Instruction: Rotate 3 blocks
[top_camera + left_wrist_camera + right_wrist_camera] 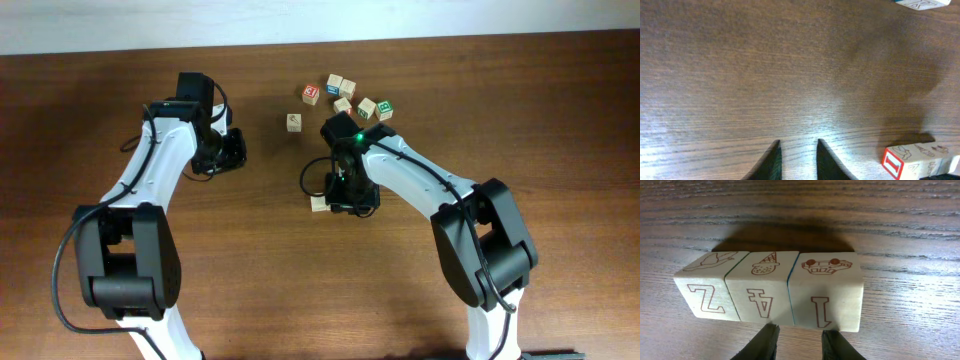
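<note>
Right gripper (797, 342) tips, cut off at bottom edge, stand parted and empty just before the three blocks (770, 292), a touching row mid-frame. Left gripper (799, 160) narrowly parted, grasping nothing; red-lettered cube (912, 159) cropped lower right.

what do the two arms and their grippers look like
The left arm and right arm are white links with black joints, each trailing thin black cable. A small green light glows at the right arm's wrist. The left gripper and right gripper have dark, tapered fingers.
</note>
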